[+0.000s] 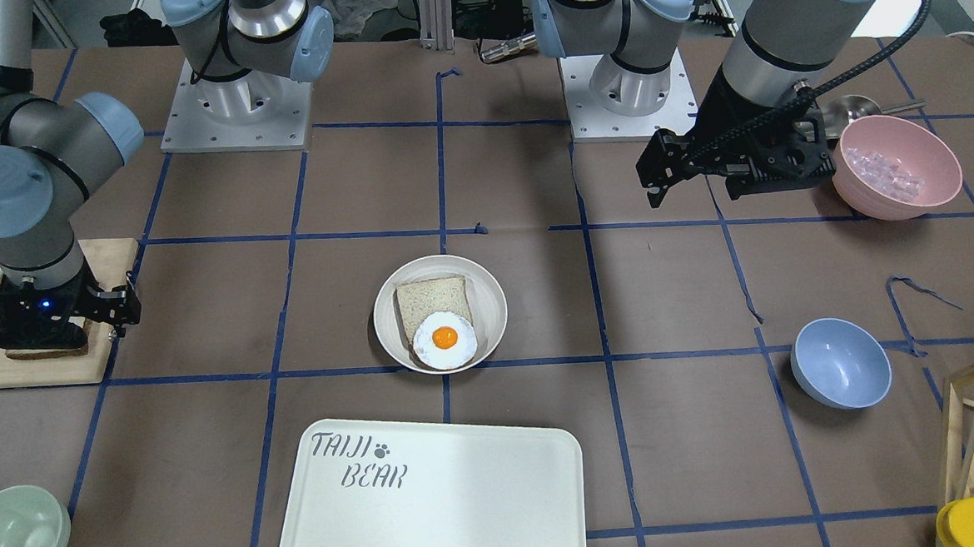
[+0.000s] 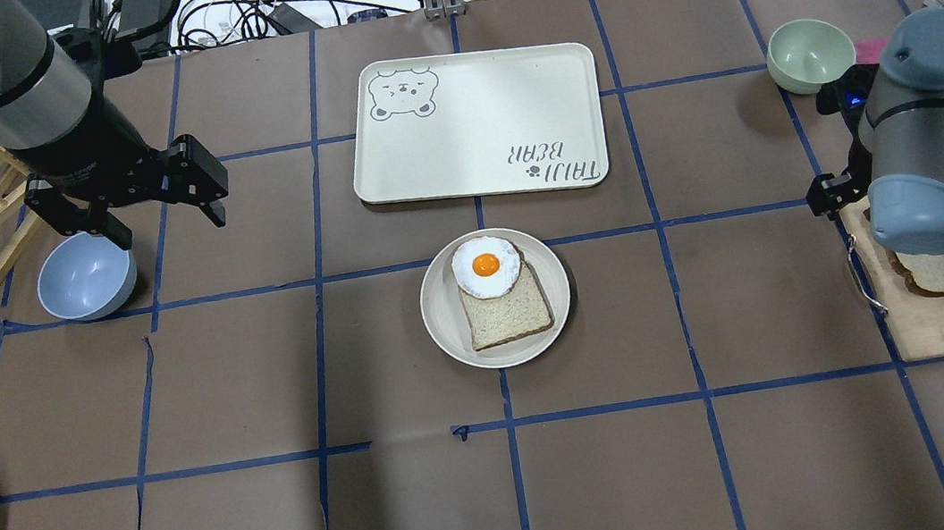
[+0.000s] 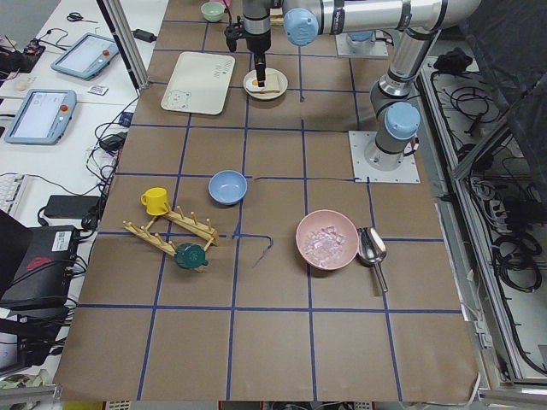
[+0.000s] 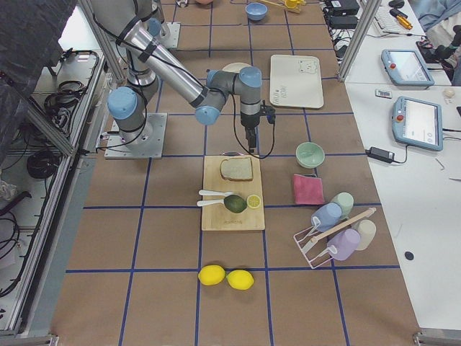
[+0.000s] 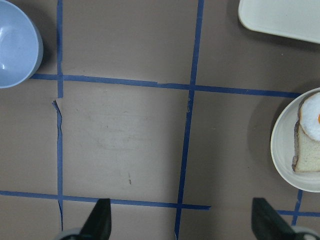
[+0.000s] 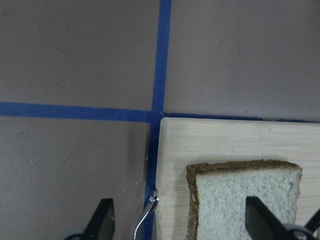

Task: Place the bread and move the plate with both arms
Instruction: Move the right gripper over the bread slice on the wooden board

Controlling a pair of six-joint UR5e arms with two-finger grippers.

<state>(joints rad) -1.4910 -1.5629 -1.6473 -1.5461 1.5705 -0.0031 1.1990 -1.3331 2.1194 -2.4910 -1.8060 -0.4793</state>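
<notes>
Bread [image 6: 245, 205] flat on board [image 6: 215, 145], right end of counter [image 6: 75, 60]. Right gripper [image 6: 181, 222] apart, straddling bread corner and board edge. Left gripper [image 5: 182, 220] apart, empty, high above table. Risks: offset descent, finger strikes board; soft slice folds; egg [image 2: 485, 267] knocked off plate.

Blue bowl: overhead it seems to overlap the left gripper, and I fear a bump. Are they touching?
Apart. The left wrist view shows the blue bowl in its corner, with bare table between it and the left gripper.
</notes>
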